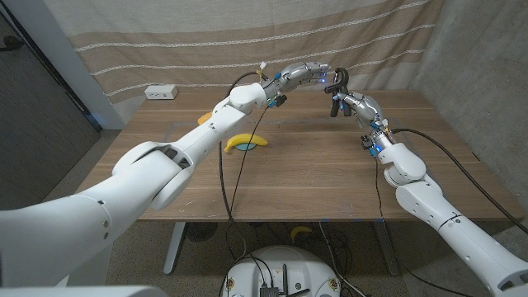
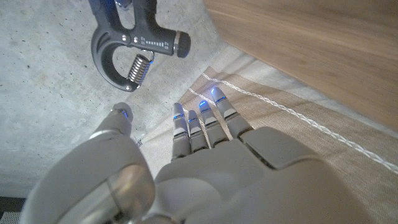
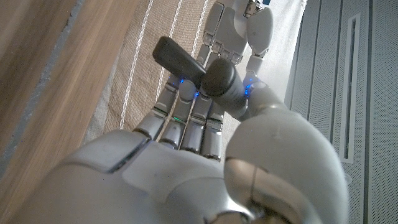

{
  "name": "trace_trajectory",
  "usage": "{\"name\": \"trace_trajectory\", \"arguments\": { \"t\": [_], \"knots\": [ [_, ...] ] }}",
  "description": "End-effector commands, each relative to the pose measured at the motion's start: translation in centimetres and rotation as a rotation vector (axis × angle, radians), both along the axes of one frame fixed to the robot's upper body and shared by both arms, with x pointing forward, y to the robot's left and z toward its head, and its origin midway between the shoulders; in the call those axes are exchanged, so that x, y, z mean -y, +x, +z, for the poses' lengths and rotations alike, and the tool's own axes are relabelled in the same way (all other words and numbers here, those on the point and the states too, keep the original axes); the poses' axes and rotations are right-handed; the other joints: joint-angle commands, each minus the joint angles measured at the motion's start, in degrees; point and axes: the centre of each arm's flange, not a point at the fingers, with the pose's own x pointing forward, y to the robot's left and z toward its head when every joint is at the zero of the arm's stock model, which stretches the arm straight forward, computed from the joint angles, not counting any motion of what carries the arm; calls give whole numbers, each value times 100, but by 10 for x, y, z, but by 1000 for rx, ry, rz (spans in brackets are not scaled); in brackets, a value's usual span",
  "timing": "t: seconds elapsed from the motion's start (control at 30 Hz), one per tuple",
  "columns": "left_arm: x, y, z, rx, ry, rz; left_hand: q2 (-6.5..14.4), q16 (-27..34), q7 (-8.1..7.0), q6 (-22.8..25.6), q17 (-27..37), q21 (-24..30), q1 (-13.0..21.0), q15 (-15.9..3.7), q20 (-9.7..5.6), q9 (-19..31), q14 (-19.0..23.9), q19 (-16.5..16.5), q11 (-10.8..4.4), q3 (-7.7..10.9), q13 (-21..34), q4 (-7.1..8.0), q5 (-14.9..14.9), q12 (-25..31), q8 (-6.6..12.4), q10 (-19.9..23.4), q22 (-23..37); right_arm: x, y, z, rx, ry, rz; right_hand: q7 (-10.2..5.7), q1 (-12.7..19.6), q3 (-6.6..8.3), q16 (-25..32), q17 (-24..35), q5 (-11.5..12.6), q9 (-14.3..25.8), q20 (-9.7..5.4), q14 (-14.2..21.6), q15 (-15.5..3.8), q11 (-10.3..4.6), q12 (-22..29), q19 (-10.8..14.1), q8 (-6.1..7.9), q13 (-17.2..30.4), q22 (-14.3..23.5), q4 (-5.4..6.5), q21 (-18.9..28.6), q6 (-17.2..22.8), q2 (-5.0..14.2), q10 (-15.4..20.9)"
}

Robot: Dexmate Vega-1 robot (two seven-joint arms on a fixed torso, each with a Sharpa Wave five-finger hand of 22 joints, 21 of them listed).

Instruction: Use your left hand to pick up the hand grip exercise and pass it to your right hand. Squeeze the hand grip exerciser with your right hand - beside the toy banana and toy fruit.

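From the head view, the right hand [image 1: 342, 92] holds the grip exerciser [image 1: 337, 85] aloft — well beyond the toy banana [image 1: 247, 143]. In the left wrist view the left hand [image 2: 205, 155] is spread and holds nothing, the exerciser just beyond its fingertips, so the handover looks done. The right wrist view shows fingers wrapped round a handle — likely set to squeeze.

Black hand grip exerciser [image 1: 339, 89] with a looped end and a bare steel coil spring [image 2: 140, 66], held up in the air above the far part of the table, well apart from the toy banana. Gripped around its handles, one dark handle [image 3: 179, 59] jutting out from the grasp. Yellow toy banana [image 1: 247, 143] lay curved on the wooden tabletop, nearer the left side.
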Motion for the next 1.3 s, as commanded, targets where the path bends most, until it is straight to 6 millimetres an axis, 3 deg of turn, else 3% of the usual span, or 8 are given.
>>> {"name": "trace_trajectory", "arguments": {
  "t": [0.03,0.33,0.6,0.8,0.93,1.03,1.17,1.3],
  "knots": [
    [-12,7,6,-279,4,-223,25,11,279,450,-5,-30,-248,58,21,-134,0,-103,80,-56,10,23,-38,126,11,233,23,-1,-3,-1,8,-2,-15,132,193,34,-20,0,71,11,-20,71,-851,-43,29,-24,46,8,5,24,58,98,139,78],
    [-17,15,15,-340,60,-263,-25,-47,428,711,-62,-98,6,128,84,-294,-158,-264,94,93,-1,-366,58,100,-9,208,13,-3,-6,2,27,-26,23,120,183,25,-42,3,207,12,-17,64,-846,-40,72,-78,82,21,-28,37,185,82,116,39],
    [-20,9,24,-246,159,-202,-25,-55,130,975,-87,-113,681,132,143,-421,-272,-246,5,403,-5,-803,154,32,5,-16,-15,-5,-5,4,26,-26,28,122,174,14,-40,4,263,1,-19,73,-844,-42,78,-107,94,-8,-49,47,249,71,118,36],
    [-17,2,26,-178,236,-189,-358,-63,-138,870,-91,-132,1096,122,119,-496,-407,-204,-52,445,-9,-822,95,4,-92,-237,-45,-5,-4,3,21,-20,26,127,177,0,-29,8,307,-16,-16,71,-839,-40,80,-128,108,-49,-71,44,313,80,114,43],
    [-15,-3,27,-139,262,-180,-551,-50,-567,929,-91,-128,1385,122,113,-535,-437,-128,-73,457,-15,-800,47,23,-113,-291,-57,-6,-5,2,21,-20,24,123,168,-8,-29,4,329,-23,-18,69,-838,-44,106,-144,114,-24,-84,53,348,73,122,30],
    [-13,-5,28,-126,274,-177,-587,-33,-758,1019,-92,-112,1566,86,109,-551,-406,-54,-143,490,-20,-797,47,37,-102,-283,-62,-6,-6,2,21,-20,23,126,168,-14,-25,6,342,-31,-23,64,-836,-55,103,-155,119,-48,-92,52,370,79,120,42],
    [-8,-6,28,-129,285,-186,-587,-26,-815,1164,-94,-107,1725,69,96,-559,-387,-15,-165,529,-25,-794,57,42,-65,-288,-66,-6,-7,1,21,-19,24,129,164,-22,-21,5,364,-37,-23,65,-838,-49,123,-175,127,-34,-108,55,408,72,124,29],
    [-3,-7,27,-133,295,-191,-502,-17,-699,1398,-96,-106,1952,97,124,-569,-355,21,-154,598,-34,-763,69,69,-23,-232,-66,-7,-8,1,22,-30,27,125,167,-29,-15,7,382,-39,-24,65,-841,-48,121,-187,136,-59,-122,51,444,68,121,33]
  ]
}}
